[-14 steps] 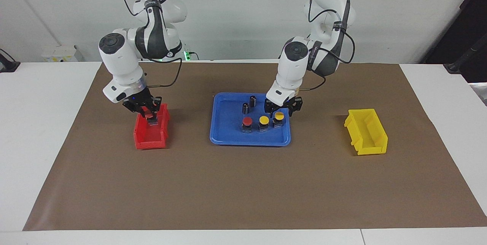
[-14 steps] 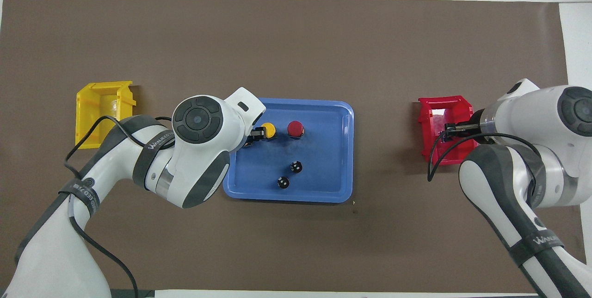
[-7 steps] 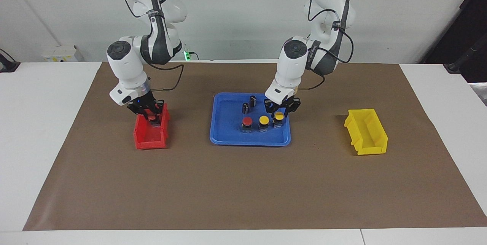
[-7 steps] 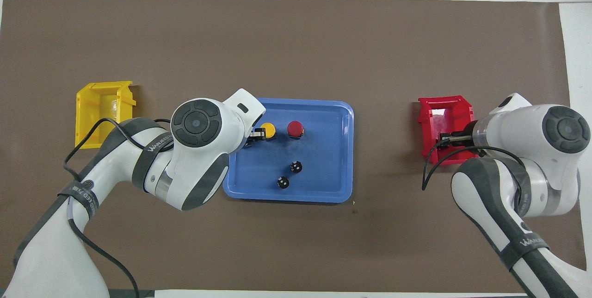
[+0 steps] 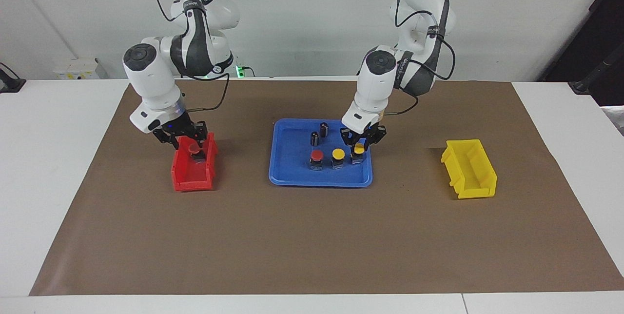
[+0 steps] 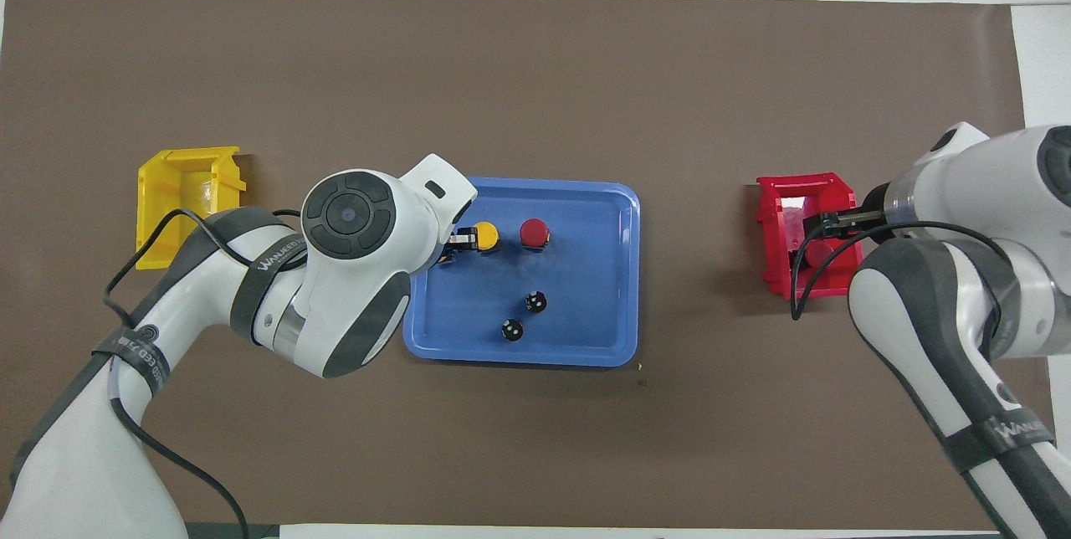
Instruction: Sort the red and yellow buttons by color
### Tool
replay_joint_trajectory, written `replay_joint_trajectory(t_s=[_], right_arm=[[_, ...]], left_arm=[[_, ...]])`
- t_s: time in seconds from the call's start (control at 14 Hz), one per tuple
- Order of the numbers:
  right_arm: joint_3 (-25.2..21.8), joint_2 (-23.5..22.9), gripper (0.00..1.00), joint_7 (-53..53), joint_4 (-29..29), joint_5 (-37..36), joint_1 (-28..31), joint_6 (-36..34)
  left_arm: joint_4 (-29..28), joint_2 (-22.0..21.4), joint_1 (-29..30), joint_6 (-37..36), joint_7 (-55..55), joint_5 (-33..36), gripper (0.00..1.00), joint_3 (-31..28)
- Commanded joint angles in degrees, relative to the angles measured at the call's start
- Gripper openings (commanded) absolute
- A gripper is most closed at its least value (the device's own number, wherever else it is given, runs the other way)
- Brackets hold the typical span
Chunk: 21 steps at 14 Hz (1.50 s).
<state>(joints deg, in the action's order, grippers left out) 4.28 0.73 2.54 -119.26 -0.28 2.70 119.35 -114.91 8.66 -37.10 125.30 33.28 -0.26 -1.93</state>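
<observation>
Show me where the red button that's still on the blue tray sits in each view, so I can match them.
Facing view: red button at the end of the button row toward the right arm's end, on the blue tray.
Overhead view: red button beside a yellow button.
Shared landmark: the blue tray.

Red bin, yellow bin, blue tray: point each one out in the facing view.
red bin [image 5: 183, 180]: facing view, on its low end wall farthest from the robots.
yellow bin [image 5: 484, 180]: facing view, on its outer side wall.
blue tray [image 5: 288, 155]: facing view, on a bare patch of its floor.
</observation>
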Motion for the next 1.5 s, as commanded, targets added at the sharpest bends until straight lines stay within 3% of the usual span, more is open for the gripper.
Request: replay_joint_trajectory(t_s=[0.0,0.07,0.21,0.5,0.71,0.86,1.14,1.43], right_arm=[[1.3,-4.2,0.77,-1.7,13.6,0.5,-2.8,-9.9],[1.3,-6.3,0.77,-5.7,19.3,0.3,-6.2,-13.1],[1.3,-9.9,0.78,-16.1,24.9,-0.2,-12.9,-12.8],[1.3,-15.2,0.78,-31.6,26.8,-0.6,-24.0,-5.6],[1.3,-21.0,0.78,-41.3,26.1,-6.1,-30.6,0.7],[1.3,-23.5,0.78,-43.3,25.9,-6.3,-32.4,2.7],[1.3,-23.6,0.77,-44.3,20.8,-6.3,-33.8,7.5],[1.3,-23.6,0.73,-44.1,18.3,-6.4,-33.6,10.4]], left_arm=[[2.2,-4.7,0.0,-7.9,-0.2,-2.0,0.02,-0.7],[4.2,-4.9,0.7,-11.4,-0.1,-2.1,0.02,-1.4],[7.4,-4.9,8.3,-16.0,-5.2,-1.9,0.01,-1.8],[10.8,-6.1,23.2,-18.2,-23.8,-1.7,0.01,-1.9],[8.4,-6.2,29.2,-12.3,-29.1,-1.5,0.01,-2.1],[5.9,-6.2,31.5,-9.8,-33.4,-1.5,0.01,-2.1],[-3.4,-8.0,33.6,-1.1,-34.2,-1.5,0.01,-2.1],[-6.4,-6.9,34.2,1.3,-34.2,-1.5,0.01,-2.1]])
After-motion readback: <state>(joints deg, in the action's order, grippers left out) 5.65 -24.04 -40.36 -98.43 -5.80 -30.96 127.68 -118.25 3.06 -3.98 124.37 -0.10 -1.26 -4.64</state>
